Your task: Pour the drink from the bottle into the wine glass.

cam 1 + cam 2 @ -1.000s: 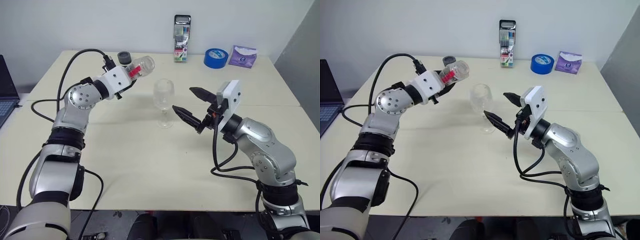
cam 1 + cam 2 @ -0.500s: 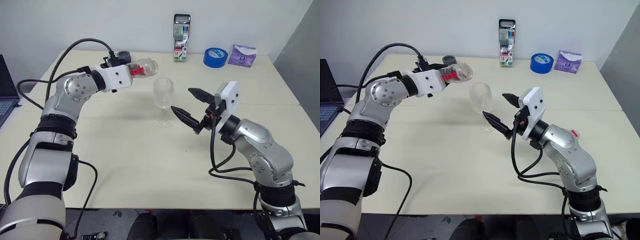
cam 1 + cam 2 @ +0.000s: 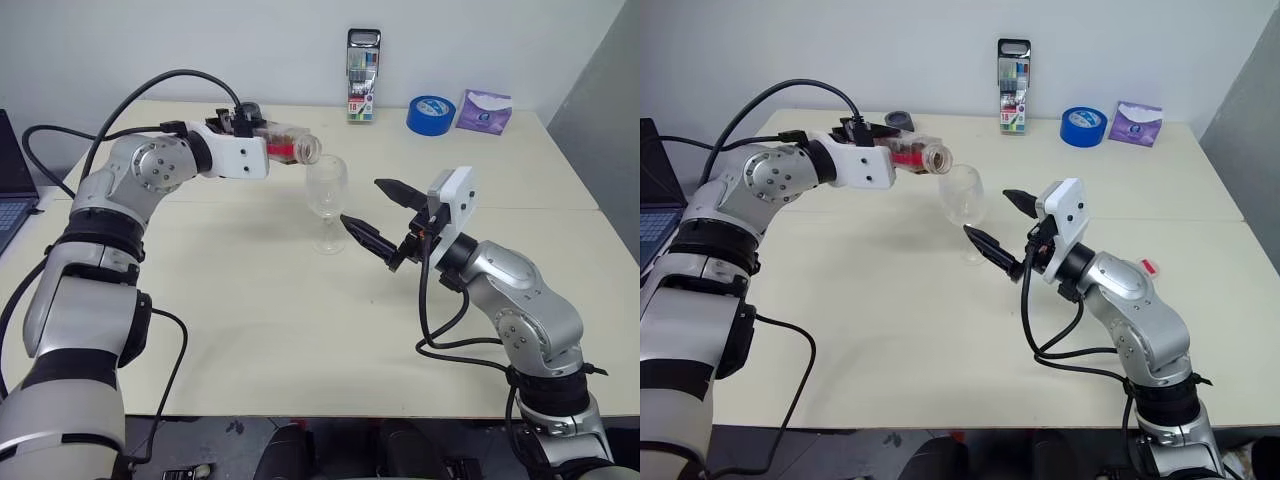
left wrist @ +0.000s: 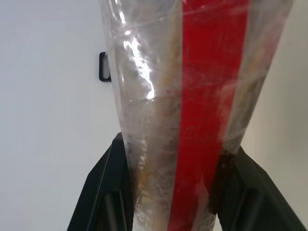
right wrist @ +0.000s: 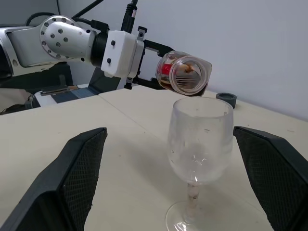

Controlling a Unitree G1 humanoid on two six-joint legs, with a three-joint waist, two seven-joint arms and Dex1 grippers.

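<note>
The 2 head views look forward and down over the table from the near edge, taking in both arms and the far wall. The left wrist view sits right against the bottle. The right wrist view looks low across the table, close to the glass, which the head views share.

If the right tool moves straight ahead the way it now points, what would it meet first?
Most likely the wine glass: it stands upright between the right tool's open fingers, just ahead of their tips. How much gap is left is hard to judge.
</note>
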